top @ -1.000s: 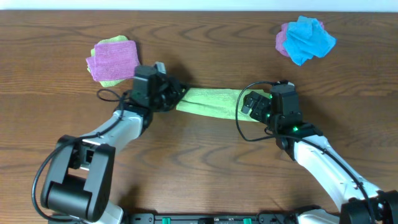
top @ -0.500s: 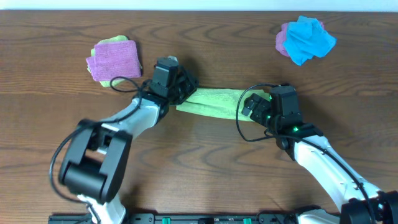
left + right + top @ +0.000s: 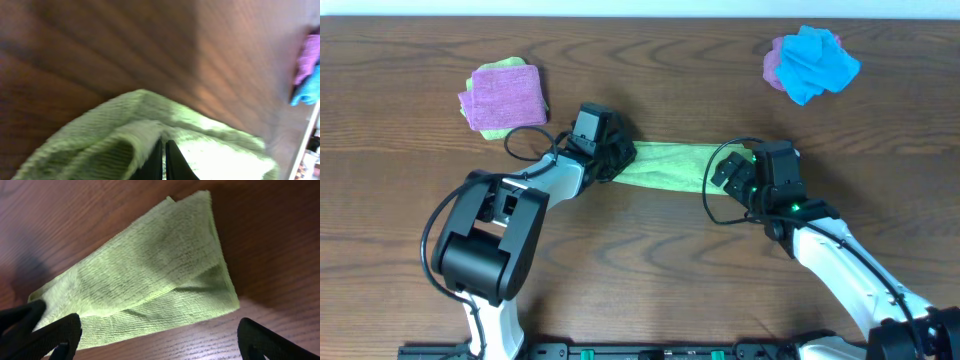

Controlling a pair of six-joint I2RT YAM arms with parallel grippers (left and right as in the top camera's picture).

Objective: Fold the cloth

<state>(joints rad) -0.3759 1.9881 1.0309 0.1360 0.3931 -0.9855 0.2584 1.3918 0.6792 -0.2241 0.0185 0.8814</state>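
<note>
Left gripper [image 3: 618, 158] is moving down, shut jaws pressing on the lime-green cloth's [image 3: 665, 165] left end. The cloth is lying mid-table [image 3: 650, 260], a rumpled folded strip running left-right. Right gripper [image 3: 724, 174] is gaping wide at its right end.

- A robot lab bench, this was: wood-grain table [image 3: 650, 280], left arm [image 3: 555, 178] and right arm [image 3: 830, 245] based at its edge.
- Cable [image 3: 707, 188] looped loose.

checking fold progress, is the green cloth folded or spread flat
Folded: the cloth is a narrow strip with one layer overlapping another, its end pressed down under the shut left gripper.
</note>
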